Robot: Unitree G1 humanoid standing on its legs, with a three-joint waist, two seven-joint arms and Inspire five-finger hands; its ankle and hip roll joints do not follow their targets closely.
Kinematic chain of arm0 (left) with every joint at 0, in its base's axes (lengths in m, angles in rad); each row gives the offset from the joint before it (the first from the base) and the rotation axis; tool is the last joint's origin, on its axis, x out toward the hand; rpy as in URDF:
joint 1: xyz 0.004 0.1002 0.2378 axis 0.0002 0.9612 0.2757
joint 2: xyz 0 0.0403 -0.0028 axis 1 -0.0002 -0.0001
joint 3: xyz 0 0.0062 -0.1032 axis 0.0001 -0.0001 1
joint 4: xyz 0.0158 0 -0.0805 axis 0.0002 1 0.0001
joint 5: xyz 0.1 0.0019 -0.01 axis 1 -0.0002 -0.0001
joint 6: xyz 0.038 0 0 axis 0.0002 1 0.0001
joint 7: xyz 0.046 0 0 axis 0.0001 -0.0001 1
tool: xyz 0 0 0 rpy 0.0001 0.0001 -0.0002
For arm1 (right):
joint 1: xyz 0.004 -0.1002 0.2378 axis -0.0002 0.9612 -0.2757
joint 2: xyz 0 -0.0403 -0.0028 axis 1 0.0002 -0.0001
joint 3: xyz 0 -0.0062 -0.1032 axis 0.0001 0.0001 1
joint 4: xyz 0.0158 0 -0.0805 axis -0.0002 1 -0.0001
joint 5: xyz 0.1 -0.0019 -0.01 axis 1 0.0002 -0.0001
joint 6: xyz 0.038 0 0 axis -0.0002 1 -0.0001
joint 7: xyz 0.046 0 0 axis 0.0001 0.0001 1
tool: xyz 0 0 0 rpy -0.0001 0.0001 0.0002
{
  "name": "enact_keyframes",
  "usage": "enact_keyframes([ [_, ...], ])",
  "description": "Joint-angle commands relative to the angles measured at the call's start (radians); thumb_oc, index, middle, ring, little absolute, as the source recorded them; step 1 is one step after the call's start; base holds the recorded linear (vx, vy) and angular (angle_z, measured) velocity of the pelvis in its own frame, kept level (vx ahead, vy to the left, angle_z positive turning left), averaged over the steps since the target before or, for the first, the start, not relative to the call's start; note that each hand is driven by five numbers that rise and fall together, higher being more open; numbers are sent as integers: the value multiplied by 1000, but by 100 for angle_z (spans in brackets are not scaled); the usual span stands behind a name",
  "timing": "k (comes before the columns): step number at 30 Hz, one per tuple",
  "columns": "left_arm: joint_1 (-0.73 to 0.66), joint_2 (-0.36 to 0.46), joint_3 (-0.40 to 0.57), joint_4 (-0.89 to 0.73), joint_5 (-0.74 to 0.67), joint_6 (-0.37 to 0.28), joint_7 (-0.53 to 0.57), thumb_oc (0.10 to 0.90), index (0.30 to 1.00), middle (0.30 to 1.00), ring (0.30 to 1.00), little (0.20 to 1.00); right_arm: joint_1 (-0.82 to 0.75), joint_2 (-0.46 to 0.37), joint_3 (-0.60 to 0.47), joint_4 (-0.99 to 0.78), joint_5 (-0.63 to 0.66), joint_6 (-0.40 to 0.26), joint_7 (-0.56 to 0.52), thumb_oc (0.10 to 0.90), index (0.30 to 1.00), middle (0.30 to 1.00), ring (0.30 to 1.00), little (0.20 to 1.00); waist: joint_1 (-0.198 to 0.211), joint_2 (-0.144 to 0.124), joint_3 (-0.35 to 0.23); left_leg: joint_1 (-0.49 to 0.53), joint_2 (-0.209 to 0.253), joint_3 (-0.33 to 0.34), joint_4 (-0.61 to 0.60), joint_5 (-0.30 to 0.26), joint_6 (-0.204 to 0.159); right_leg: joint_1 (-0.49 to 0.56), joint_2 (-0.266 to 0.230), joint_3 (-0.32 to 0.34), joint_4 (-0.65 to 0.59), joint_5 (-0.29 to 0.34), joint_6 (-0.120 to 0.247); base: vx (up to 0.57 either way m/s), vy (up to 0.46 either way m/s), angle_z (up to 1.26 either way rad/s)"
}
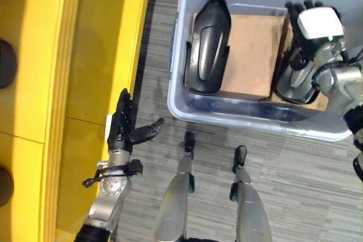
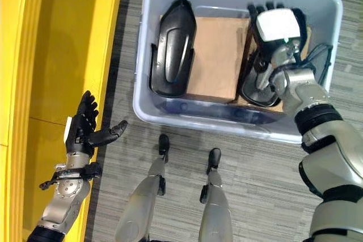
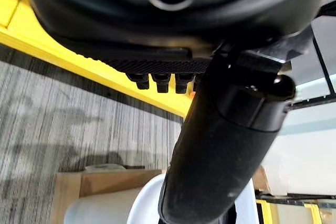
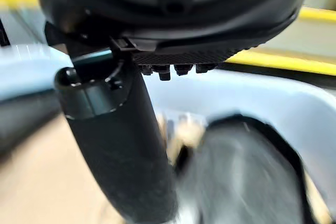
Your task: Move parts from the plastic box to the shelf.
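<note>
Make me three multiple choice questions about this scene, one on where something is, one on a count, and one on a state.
1. Where is the right robot hand?
A. Over the yellow shelf
B. Inside the pale blue-grey plastic box, above the right-side black moulded part
C. On the grey carpet

2. How many black moulded parts lie in the box?
A. Two
B. Four
C. None

3. What state is the left robot hand in?
A. Clenched round a part
B. Open, holding nothing
C. Pinching cardboard

Answers:
1 B, the head views show it down in the box over that part.
2 A, another black moulded part lies on the box's left side, brown cardboard between them.
3 B, its fingers are spread beside the yellow shelf.
</note>
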Motion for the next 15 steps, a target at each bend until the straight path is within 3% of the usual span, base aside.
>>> enact_keyframes([
  [1,13,28,98,-116,49,-77,42,900,1000,1000,1000,1000,-100,-68,-59,-133,28,18,-121,900,1000,1000,1000,1000,1,-85,-14,95,55,14,2,-82,-61,1,-51,51,27,6,24,0,0,0],
  [4,20,29,109,-124,66,-68,50,900,1000,1000,1000,1000,-29,-77,-173,-262,-29,43,-162,900,1000,1000,1000,1000,-7,-91,-18,100,56,18,1,-88,-60,4,-51,54,24,5,26,0,0,0],
  [5,17,22,119,-133,82,-59,66,900,1000,1000,1000,1000,51,-29,-303,-395,-56,50,-206,900,1000,1000,1000,1000,-20,-93,-19,104,55,23,2,-92,-57,3,-51,61,24,7,28,10,17,-3],
  [12,24,10,125,-139,102,-43,79,900,1000,1000,1000,1000,224,68,-480,-588,-86,46,-230,900,1000,1000,1000,1000,-36,-99,-23,110,55,34,3,-99,-53,0,-47,72,26,5,30,7,14,-10],
  [15,36,-4,130,-139,117,-29,77,900,1000,1000,1000,1000,369,156,-559,-690,-43,17,-222,900,1000,1000,1000,1000,-54,-103,-20,111,56,40,5,-101,-51,-1,-46,78,25,6,32,6,-3,-3],
])
